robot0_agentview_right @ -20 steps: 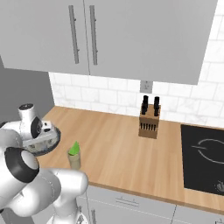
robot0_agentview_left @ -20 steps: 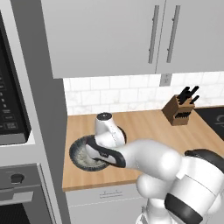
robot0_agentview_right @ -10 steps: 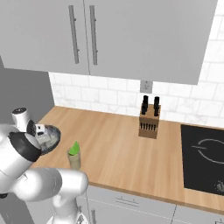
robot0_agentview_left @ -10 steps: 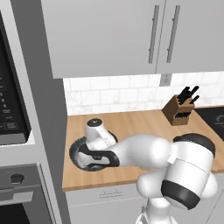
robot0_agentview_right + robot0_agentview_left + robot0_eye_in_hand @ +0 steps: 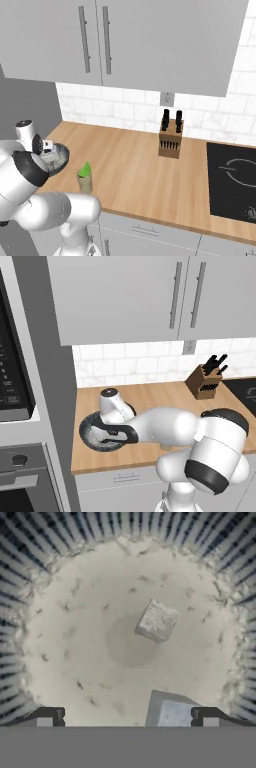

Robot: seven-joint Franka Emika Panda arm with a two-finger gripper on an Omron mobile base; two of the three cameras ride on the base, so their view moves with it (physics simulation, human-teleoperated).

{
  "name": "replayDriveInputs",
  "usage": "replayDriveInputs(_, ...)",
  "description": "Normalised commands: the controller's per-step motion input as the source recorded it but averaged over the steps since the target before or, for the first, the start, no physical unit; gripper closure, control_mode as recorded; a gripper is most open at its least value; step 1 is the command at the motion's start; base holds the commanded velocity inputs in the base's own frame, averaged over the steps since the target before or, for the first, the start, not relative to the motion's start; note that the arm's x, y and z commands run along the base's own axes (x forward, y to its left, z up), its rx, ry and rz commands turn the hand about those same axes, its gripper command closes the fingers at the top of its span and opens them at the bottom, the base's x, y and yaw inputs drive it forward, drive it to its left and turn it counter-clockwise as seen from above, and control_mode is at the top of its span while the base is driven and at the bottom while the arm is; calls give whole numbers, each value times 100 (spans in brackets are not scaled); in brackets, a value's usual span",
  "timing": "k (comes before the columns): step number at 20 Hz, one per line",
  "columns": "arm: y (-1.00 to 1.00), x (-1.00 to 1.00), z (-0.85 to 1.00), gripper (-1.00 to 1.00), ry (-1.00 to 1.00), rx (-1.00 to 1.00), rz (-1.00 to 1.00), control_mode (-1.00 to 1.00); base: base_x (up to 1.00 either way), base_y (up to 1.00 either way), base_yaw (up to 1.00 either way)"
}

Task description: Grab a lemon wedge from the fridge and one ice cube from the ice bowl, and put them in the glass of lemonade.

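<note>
gripper [image 5: 127, 719] fingers spread apart, nothing between them, poised over the ice bowl [image 5: 30, 557]. one ice cube [image 5: 158, 621] lies near bowl centre, another [image 5: 172, 709] sits nearer the tips. likely slippery, hard, light: pinch across flat opposite faces.

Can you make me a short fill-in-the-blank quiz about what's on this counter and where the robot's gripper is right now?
1. The gripper hangs over the inside of the ice ____.
2. In the hand view, ____ pale ice cubes lie in the ice bowl.
3. The knife block stands against the wall between the ice bowl and the black ____.
4. A green wedge sits on the rim of the ____ of lemonade.

Missing words: bowl; two; cooktop; glass
</note>
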Motion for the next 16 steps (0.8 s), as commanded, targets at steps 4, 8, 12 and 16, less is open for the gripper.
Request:
replayDriveInputs(4,-9,7,-50,-100,0,0,-11,-100,0,0,0)
replayDriveInputs(8,0,10,-39,-100,0,0,-9,-100,0,0,0)
replayDriveInputs(12,0,-5,-16,-100,0,0,-8,-100,0,0,0)
replayDriveInputs(16,0,-19,10,-100,-5,0,-9,-100,0,0,0)
